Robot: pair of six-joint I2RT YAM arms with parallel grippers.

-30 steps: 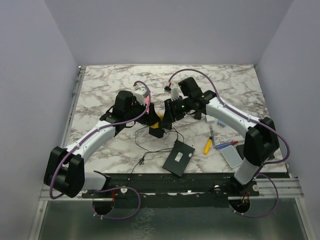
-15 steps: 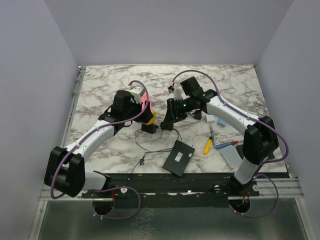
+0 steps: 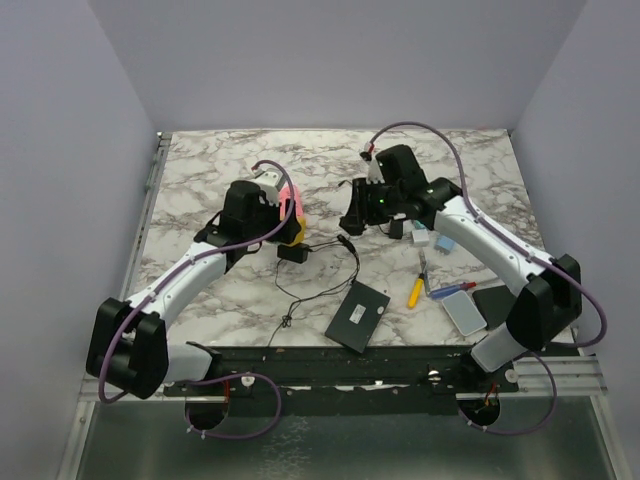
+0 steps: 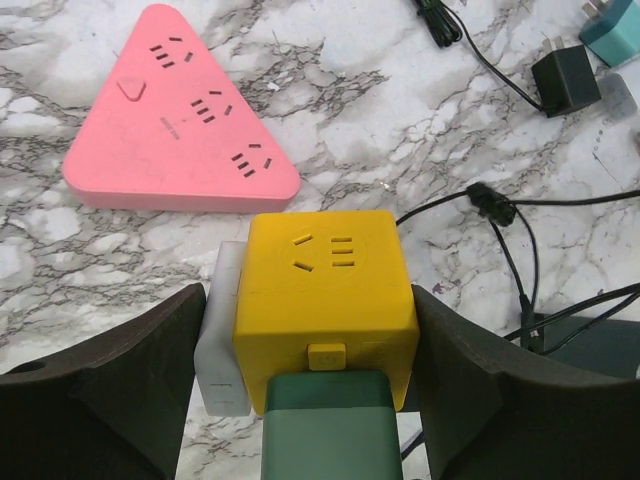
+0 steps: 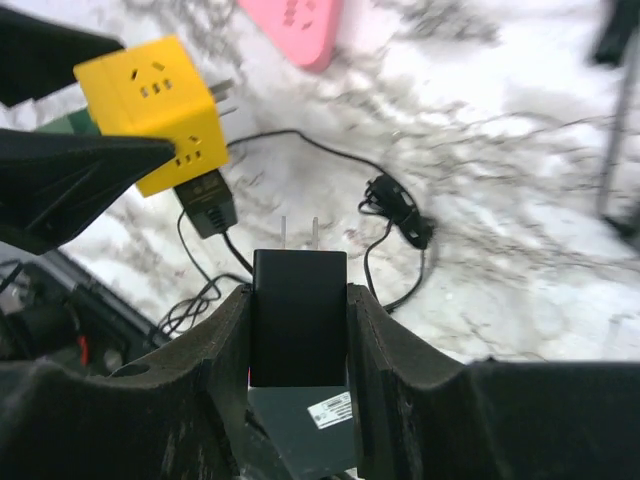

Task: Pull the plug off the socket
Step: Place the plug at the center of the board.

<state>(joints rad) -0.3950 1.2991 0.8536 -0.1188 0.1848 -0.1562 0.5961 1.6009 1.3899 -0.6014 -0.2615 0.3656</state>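
Separation looks done, since the right tool grips the black plug with its prongs bare and clear of the yellow socket cube, which the left tool clamps by its sides to anchor it.

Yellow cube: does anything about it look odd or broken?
Nothing looks broken. The yellow cube, gripped by the left end effector, is crowded: a white plug, a green plug and a black adapter with its cord sit in its sides. The black plug in the right end effector is out, prongs bare.
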